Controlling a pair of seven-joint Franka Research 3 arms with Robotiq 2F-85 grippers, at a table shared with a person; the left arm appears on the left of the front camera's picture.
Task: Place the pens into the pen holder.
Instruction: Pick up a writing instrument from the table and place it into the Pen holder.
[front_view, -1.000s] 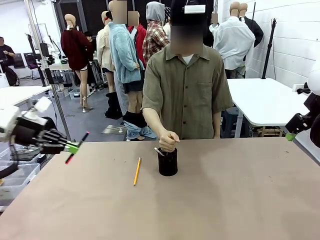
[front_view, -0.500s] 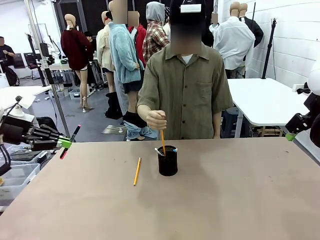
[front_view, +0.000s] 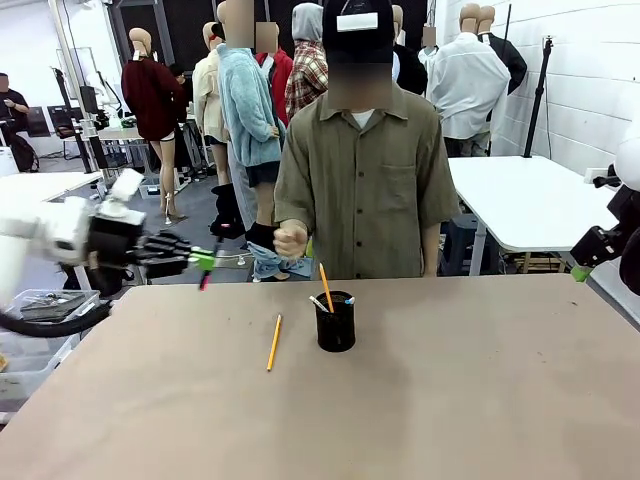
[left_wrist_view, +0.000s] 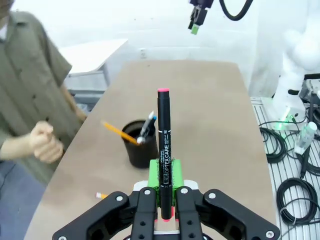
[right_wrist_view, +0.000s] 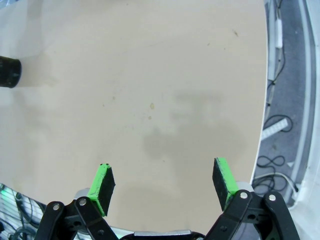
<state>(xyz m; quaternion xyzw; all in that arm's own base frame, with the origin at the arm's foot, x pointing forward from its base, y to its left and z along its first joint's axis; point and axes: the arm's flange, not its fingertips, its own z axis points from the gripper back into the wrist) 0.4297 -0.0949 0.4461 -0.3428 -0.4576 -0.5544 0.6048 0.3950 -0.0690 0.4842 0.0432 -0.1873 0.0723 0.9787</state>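
The left tool (left_wrist_view: 163, 172) is black: linked finger bars, silver screws (left_wrist_view: 145, 190) at the joints, bright green pads (left_wrist_view: 154, 175) at the tips. Behind it the arm (front_view: 35, 232) is white. The right tool (right_wrist_view: 164, 180) has the same black links and green pads. The person (front_view: 365, 190) wears a short-sleeved olive button shirt.

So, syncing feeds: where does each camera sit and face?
Front view: between the arms, facing the person across the table; left gripper at picture left.
Left wrist view: on that wrist, looking along the left gripper, shut on the black pen, toward the pen holder.
Right wrist view: on that wrist, looking down at the table over the open right gripper.
Front and left wrist share the pen holder.
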